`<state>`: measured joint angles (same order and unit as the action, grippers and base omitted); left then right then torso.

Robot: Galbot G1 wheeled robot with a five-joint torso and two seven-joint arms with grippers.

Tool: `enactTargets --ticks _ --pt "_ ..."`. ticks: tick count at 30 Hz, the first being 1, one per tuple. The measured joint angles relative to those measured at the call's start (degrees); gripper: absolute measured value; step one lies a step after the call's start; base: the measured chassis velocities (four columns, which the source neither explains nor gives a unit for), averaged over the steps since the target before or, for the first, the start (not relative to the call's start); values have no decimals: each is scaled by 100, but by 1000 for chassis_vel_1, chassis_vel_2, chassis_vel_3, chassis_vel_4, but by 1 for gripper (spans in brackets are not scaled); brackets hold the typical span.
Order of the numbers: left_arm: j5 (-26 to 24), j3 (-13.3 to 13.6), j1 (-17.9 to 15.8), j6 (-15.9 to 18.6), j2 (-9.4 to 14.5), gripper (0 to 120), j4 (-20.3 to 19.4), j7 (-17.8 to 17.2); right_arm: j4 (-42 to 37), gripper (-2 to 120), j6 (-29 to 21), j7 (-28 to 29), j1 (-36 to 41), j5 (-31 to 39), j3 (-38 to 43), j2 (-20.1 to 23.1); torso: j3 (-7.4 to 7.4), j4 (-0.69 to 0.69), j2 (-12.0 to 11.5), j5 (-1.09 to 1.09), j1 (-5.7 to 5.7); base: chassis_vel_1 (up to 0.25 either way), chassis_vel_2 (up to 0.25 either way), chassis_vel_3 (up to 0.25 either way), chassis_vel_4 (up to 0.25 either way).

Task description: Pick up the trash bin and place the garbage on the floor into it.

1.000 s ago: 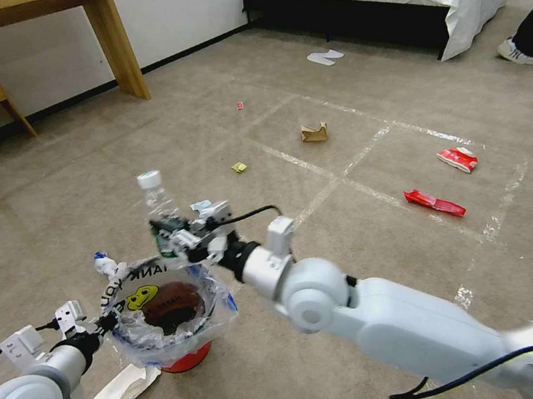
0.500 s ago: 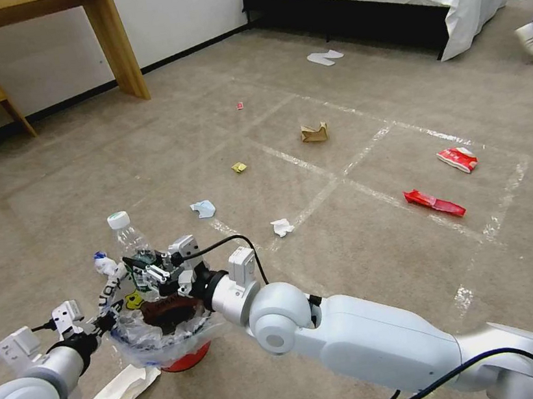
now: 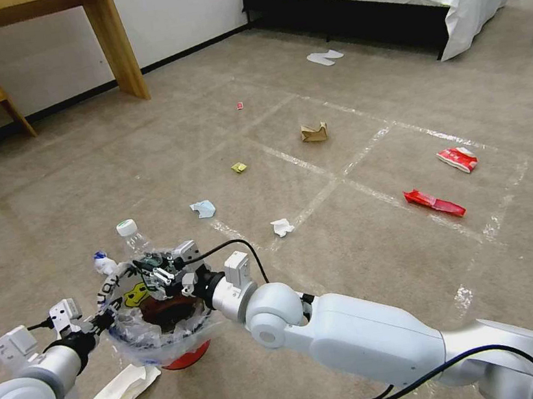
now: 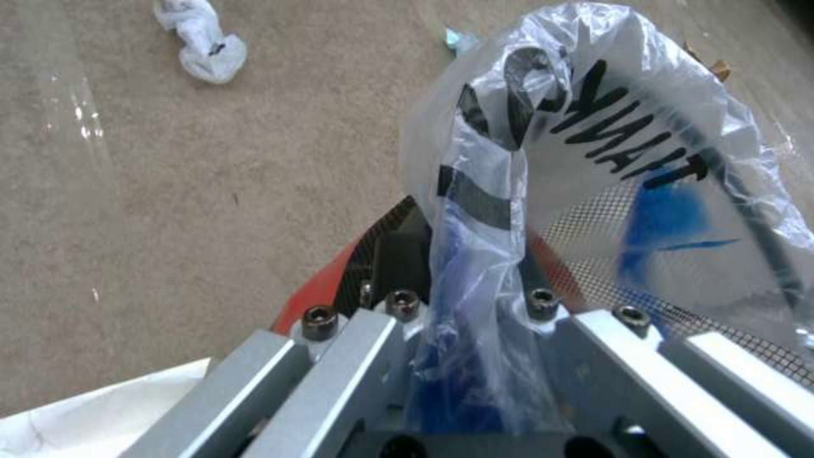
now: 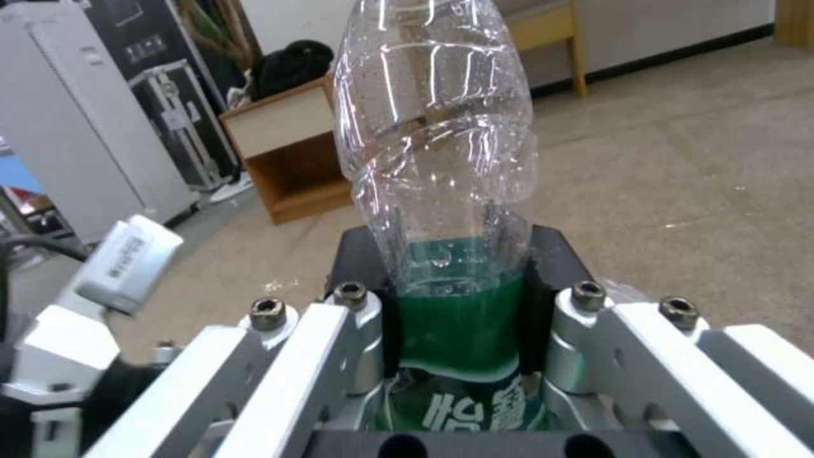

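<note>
The right gripper (image 3: pixel 159 276) is clenched on the green-labelled clear bottle (image 3: pixel 135 243), its pads (image 5: pixel 536 299) pressing the label band at either side. The bottle's long axis runs near upright, white cap up and tipped slightly away from the robot, its base end inside the far rim of the trash bin (image 3: pixel 186 357), so the mouth of the bin lies right under the bottle's base. The left gripper (image 3: pixel 102 321) grasps the bin's left rim and clear bag (image 4: pixel 594 146). Farther out on the carpet (image 3: pixel 353 260) lie tissues (image 3: pixel 281 227), a yellow scrap (image 3: pixel 239 167), a brown paper bag (image 3: pixel 314 132) and red wrappers (image 3: pixel 434 203).
</note>
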<state>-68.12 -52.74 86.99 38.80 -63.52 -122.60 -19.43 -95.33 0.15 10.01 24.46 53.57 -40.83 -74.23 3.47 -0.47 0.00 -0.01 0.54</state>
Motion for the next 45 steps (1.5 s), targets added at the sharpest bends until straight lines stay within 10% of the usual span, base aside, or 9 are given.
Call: enactTargets --ticks 19,35,45 --pt "49 -2 -13 -13 -28 5 45 16 208 25 143 -23 0 -195 -73 -45 0 0 0 0 0 0 0 0 0" --pt "77 -22 2 -22 -50 5 58 29 139 88 66 5 33 -189 -172 -41 0 0 0 0 0 0 0 0 0" --pt "86 -37 18 -38 -57 5 62 51 154 99 59 24 47 -224 -241 -73 0 0 0 0 0 0 0 0 0"
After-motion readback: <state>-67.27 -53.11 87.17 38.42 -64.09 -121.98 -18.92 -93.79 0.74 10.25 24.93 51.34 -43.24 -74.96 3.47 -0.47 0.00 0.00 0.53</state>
